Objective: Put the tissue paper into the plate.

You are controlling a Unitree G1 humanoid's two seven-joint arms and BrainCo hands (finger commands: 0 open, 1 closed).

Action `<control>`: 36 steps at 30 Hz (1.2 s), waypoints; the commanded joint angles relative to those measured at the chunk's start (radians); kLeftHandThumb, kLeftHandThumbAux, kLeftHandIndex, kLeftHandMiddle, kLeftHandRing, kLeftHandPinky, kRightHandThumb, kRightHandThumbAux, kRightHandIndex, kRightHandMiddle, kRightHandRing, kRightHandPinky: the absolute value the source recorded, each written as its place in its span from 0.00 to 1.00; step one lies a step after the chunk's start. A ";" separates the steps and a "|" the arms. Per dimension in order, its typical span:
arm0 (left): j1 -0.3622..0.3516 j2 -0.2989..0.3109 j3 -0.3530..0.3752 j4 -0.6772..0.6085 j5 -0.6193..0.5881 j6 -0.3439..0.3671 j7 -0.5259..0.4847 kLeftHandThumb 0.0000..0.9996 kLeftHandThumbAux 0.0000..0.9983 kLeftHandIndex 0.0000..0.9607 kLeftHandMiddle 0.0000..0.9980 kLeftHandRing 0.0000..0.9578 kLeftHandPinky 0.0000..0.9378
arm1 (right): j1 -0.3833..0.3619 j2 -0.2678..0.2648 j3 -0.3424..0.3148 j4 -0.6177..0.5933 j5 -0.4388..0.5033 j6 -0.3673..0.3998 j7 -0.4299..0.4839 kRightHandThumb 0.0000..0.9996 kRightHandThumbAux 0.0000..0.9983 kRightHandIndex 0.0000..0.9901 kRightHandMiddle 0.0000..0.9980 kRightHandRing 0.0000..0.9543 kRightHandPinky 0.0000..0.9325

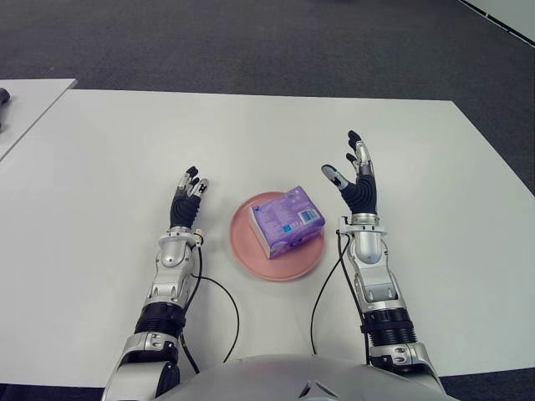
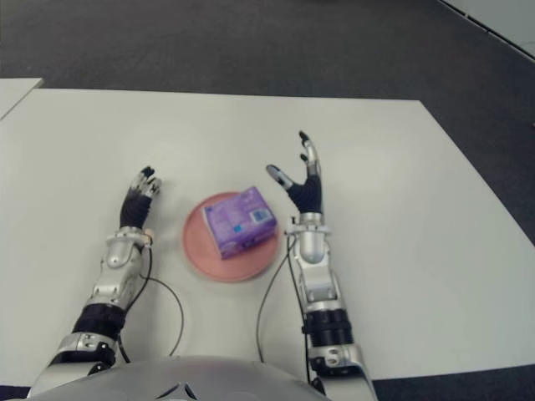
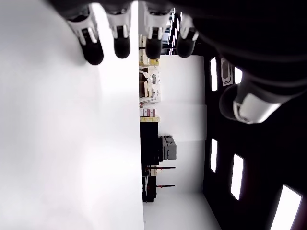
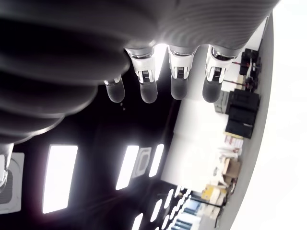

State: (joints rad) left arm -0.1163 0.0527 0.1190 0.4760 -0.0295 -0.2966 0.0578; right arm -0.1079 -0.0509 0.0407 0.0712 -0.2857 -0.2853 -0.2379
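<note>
A purple tissue pack [image 1: 287, 220] lies in the pink plate [image 1: 251, 246] at the middle of the white table. My right hand [image 1: 352, 175] is raised just right of the plate, fingers spread and empty, apart from the pack. To the left of the plate my left hand [image 1: 188, 194] shows with fingers extended, holding nothing. In the right wrist view the fingers [image 4: 178, 79] point straight out with nothing between them. The left wrist view likewise has straight fingers [image 3: 121, 36] over bare table.
The white table [image 1: 100, 167] spreads wide on all sides of the plate. A second white table [image 1: 25, 104] adjoins at the far left, with a dark object at its edge. Dark carpet [image 1: 251, 42] lies beyond. Black cables [image 1: 226, 301] trail from both wrists.
</note>
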 commanded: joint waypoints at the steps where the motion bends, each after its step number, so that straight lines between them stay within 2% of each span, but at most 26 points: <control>1: 0.017 0.007 0.005 0.017 -0.004 -0.001 -0.012 0.00 0.44 0.00 0.00 0.00 0.00 | 0.006 0.005 0.003 0.001 -0.004 0.004 -0.004 0.05 0.42 0.00 0.00 0.00 0.00; 18: 0.016 0.010 0.008 0.025 -0.004 -0.020 -0.020 0.00 0.46 0.00 0.00 0.00 0.00 | 0.006 0.009 0.006 -0.001 -0.009 0.007 -0.007 0.05 0.42 0.00 0.00 0.00 0.00; 36: 0.009 0.018 0.007 0.035 0.002 -0.026 -0.023 0.00 0.45 0.00 0.00 0.00 0.00 | 0.000 0.011 0.013 0.005 -0.012 0.009 -0.014 0.05 0.42 0.00 0.00 0.00 0.00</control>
State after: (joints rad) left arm -0.1112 0.0644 0.1260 0.4922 -0.0290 -0.3289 0.0433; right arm -0.1080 -0.0420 0.0542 0.0694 -0.2904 -0.2852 -0.2482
